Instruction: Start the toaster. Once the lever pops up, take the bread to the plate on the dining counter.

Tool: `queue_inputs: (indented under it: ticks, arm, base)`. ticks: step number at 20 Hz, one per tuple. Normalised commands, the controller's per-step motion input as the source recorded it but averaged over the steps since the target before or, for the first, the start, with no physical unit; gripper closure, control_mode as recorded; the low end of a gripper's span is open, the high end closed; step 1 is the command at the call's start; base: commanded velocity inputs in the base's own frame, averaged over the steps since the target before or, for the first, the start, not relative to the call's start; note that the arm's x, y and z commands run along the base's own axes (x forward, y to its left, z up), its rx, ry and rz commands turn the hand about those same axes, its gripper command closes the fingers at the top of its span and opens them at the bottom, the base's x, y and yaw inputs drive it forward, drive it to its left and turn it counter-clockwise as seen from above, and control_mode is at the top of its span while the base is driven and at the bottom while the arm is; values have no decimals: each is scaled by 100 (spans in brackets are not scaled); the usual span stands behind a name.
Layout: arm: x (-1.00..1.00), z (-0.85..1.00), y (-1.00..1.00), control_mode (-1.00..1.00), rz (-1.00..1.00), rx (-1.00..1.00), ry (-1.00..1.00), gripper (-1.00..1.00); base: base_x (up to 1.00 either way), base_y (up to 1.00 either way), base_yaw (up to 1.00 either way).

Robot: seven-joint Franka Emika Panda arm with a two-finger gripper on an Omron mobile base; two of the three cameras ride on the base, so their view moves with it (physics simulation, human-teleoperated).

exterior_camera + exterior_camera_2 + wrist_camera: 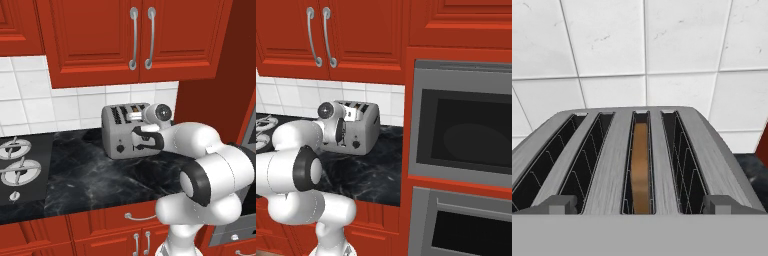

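The silver-grey toaster (117,129) (365,124) stands on the black worktop against the white tiled wall. Seen from the hand, its four slots (612,150) run away from me, and the tan-brown bread (640,170) sits deep in the third slot from the left. My two grey gripper fingers (561,204) show at the toaster's near edge. My gripper (141,137) (342,131) hovers right in front of the toaster's front face, at about its top height, open and holding nothing. The plate and the dining counter are out of view.
Stove burners (17,167) lie left of the toaster on the black marble worktop (100,175). Red wall cabinets (135,35) hang above. A built-in oven (461,130) in a tall red housing closes off the right side.
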Motion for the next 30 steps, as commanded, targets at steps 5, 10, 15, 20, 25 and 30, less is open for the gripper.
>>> queue_inputs:
  ticks: [5,10,15,20,25,30]
  arm:
    - [0,0,0,-100,0,0,0,-100]
    - [0,0,0,-100,0,0,0,-100]
    - [0,0,0,-100,0,0,0,-100]
    - [0,0,0,-100,0,0,0,-100]
    - [0,0,0,-100,0,0,0,-100]
    - [0,0,0,-100,0,0,0,-100]
  base:
    - [0,0,0]
    - [0,0,0]
    - [0,0,0]
    - [0,0,0]
    - [0,0,0]
    - [0,0,0]
